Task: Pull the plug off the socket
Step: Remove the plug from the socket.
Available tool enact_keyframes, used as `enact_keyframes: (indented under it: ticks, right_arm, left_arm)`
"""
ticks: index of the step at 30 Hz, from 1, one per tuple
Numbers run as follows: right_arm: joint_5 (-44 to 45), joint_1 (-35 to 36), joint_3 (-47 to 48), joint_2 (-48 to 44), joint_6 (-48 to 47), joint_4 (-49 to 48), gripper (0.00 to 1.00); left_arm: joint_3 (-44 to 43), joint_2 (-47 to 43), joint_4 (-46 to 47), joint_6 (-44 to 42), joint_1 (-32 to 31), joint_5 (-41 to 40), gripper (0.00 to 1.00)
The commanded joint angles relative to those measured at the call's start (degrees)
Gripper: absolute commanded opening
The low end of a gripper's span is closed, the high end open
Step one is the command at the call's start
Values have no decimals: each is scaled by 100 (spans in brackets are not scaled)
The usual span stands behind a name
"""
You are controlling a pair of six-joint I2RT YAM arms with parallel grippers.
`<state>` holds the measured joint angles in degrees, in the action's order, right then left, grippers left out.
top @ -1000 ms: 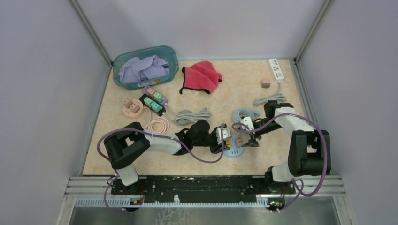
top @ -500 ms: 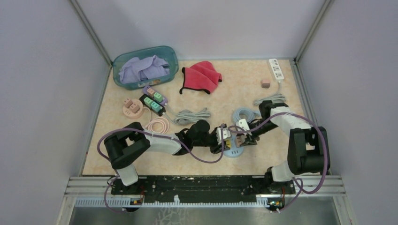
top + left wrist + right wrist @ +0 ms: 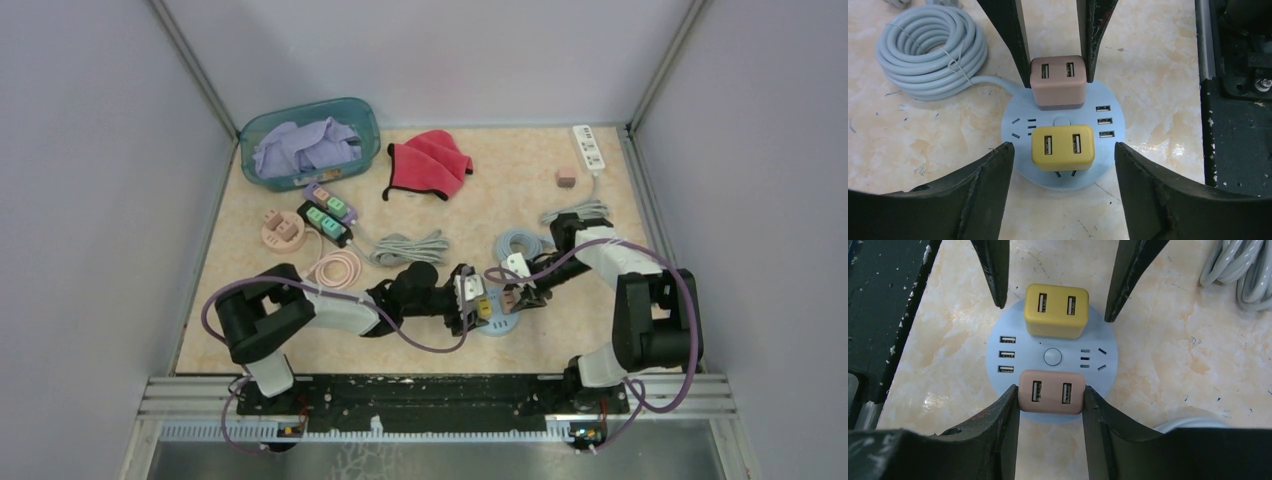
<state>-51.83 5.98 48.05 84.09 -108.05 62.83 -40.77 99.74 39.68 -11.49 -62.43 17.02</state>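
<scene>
Right gripper (image 3: 1050, 396) now pinches the pink plug (image 3: 1057, 82). Left gripper (image 3: 1063, 150) has opened wide, hanging low, yellow plug (image 3: 1055, 310) between its fingers.

Pink plug (image 3: 1051, 397), yellow plug (image 3: 1056, 311), blue socket (image 3: 1027, 354)

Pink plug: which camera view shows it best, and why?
Left wrist: the pink plug appears whole, top and side, seated on the round socket. Right wrist shows only its top; top external, a speck.

Overhead wide, wrists close, opposed — shared socket (image 3: 1020, 125)
</scene>
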Motion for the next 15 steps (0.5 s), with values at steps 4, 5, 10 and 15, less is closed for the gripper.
enact_keyframes:
  ticks: [4,5,10,15]
  right_arm:
    - [-151,88,157,10,-190,141,10]
    - [-154,86,160,10,-190,136,10]
    - [-177,88,161,19,-197,144,10]
    - [-158,83,169,10,-170,138,10]
  left_arm:
    - [491,-466,1508,64,-41,-251,100]
    - [540,-453,1616,106,-41,-260,100]
    - [482,-145,1760,148,-41,23,100]
    - [292,107,1768,170,-41,180,95]
